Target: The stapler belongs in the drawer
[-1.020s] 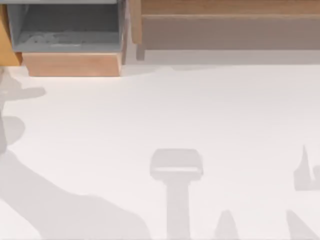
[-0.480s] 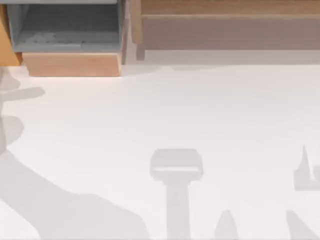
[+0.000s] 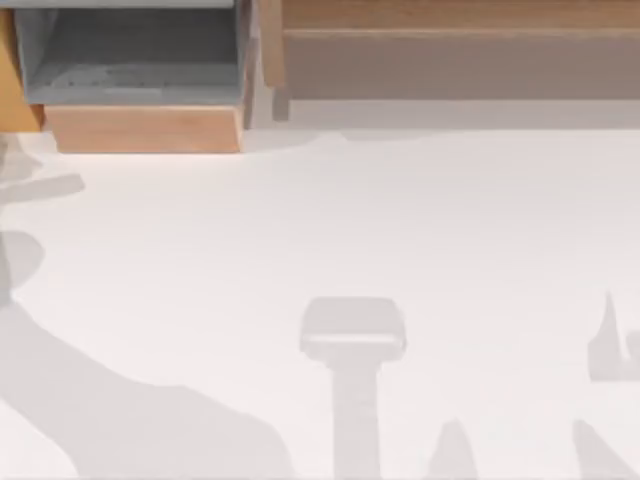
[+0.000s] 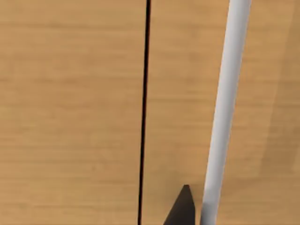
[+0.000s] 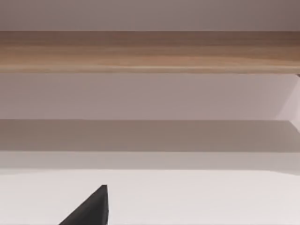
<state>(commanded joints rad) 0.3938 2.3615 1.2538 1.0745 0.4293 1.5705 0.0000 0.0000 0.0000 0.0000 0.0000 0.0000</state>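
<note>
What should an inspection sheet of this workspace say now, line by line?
Surface: white table, crossed by grey shadows.
Job's things: drawer at the top view's upper left, standing open, grey inside; a faint smear on its floor is too blurred to name.
Clutter: nothing seen.
Hands: left hand close against a tan wooden panel, beside a white bar; right hand over the table, facing the shelf unit.
Cables: nothing seen.
Surroundings: the long brown shelf unit stands right of the drawer.
</note>
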